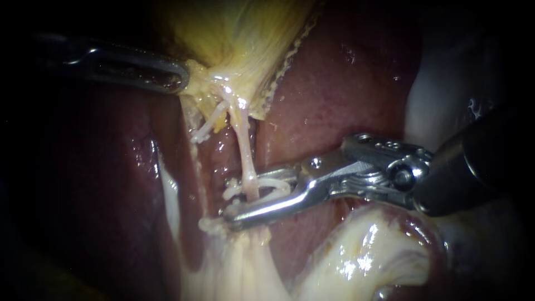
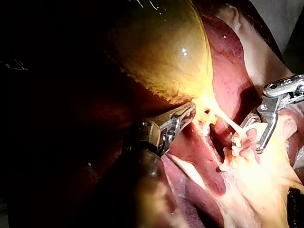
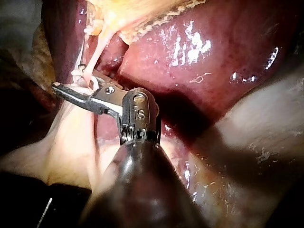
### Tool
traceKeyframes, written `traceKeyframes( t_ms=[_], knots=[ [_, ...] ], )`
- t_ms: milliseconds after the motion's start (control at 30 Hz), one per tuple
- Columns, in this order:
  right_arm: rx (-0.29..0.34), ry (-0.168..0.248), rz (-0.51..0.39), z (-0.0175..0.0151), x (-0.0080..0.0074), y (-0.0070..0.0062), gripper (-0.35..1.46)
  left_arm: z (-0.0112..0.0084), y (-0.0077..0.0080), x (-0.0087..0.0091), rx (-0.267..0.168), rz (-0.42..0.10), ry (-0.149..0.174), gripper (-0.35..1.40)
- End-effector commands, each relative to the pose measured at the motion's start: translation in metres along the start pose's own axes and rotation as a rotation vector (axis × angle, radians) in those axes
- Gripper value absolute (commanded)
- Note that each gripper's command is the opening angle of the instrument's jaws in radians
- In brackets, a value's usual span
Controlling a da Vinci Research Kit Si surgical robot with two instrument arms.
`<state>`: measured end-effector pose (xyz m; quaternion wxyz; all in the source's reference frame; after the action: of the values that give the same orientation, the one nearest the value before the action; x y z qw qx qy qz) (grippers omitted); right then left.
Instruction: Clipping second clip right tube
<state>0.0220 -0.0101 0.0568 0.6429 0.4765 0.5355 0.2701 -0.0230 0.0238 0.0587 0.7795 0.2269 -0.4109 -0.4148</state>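
Right tube (image 1: 243,145) inside clip (image 1: 276,187) between right instrument's (image 1: 248,196) jaws, left tube (image 1: 207,127) already cut

My right instrument (image 1: 253,195) ends in two long, slim jaws of bright silver steel, with a round pin head near their root. Behind them sits a silver wrist with a row of small holes and a round pivot, then a glossy black shaft. My left instrument (image 1: 181,78) looks darker: a rounded steel jaw with a long slot, a silver pinned wrist and a black shaft.
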Motion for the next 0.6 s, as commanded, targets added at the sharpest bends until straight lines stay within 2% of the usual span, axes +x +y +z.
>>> traceKeyframes(
  t_ms=[33,433,600],
  knots=[
    [0.0,-0.001,0.0,0.0001,-0.0001,0.0002,0.29,0.0,0.0,0.0,0.0,0.0,0.0,-0.35],
    [-0.001,-0.002,-0.002,0.0005,-0.0002,0.0008,0.04,0.0001,0.0,0.0,0.0,0.0,0.0,-0.35],
    [-0.001,-0.002,-0.003,0.0006,-0.0004,0.0009,-0.12,0.0001,0.0,0.0,-0.001,0.0,0.0,-0.35]
  ],
)
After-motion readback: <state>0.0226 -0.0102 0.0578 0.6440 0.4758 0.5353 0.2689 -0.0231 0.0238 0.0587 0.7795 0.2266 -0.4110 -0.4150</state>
